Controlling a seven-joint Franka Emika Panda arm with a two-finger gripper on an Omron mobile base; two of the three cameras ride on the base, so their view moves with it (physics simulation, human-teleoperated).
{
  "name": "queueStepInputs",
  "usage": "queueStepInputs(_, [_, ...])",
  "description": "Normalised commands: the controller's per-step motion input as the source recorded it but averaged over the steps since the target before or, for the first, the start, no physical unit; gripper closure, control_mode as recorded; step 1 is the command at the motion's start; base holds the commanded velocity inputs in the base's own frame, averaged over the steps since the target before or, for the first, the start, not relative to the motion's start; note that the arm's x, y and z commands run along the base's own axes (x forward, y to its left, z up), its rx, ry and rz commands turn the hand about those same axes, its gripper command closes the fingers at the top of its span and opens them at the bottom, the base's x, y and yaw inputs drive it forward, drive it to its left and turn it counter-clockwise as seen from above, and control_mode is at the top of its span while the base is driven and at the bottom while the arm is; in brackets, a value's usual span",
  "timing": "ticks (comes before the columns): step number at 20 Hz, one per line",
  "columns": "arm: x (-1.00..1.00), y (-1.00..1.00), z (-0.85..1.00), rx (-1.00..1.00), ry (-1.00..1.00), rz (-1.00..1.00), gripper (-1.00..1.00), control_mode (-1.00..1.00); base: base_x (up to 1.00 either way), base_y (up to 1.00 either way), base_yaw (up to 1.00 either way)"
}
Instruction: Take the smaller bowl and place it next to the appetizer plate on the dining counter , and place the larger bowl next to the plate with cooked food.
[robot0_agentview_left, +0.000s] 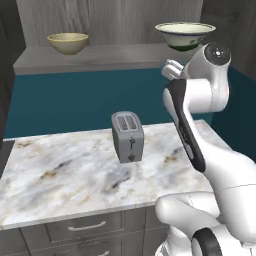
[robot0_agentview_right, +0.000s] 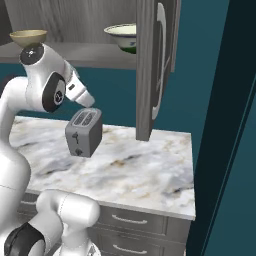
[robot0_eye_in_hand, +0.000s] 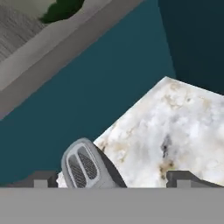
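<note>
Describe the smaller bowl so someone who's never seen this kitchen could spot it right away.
Look at the grey shelf above the teal wall. Two bowls sit there; the smaller bowl is the left one, plain tan-yellow, unlike the wider whitish larger bowl with green markings.

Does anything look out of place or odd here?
Nothing stands out. The toaster stands upright on the counter, and both bowls, small and large, sit level on the shelf.
</note>
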Motion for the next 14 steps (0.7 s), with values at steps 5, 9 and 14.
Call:
queueStepInputs(5, [0.02, -0.01, 0.74, 0.17, -0.52, -0.58, -1.0, -1.0, 0.0, 0.0, 0.0])
queueStepInputs(9, [0.07, 0.01, 0.62, 0.04, -0.51, -0.65, -1.0, -1.0, 0.0, 0.0, 0.0])
queueStepInputs(14, [0.07, -0.25, 0.53, 0.04, -0.45, -0.5, -1.0, -1.0, 0.0, 0.0, 0.0])
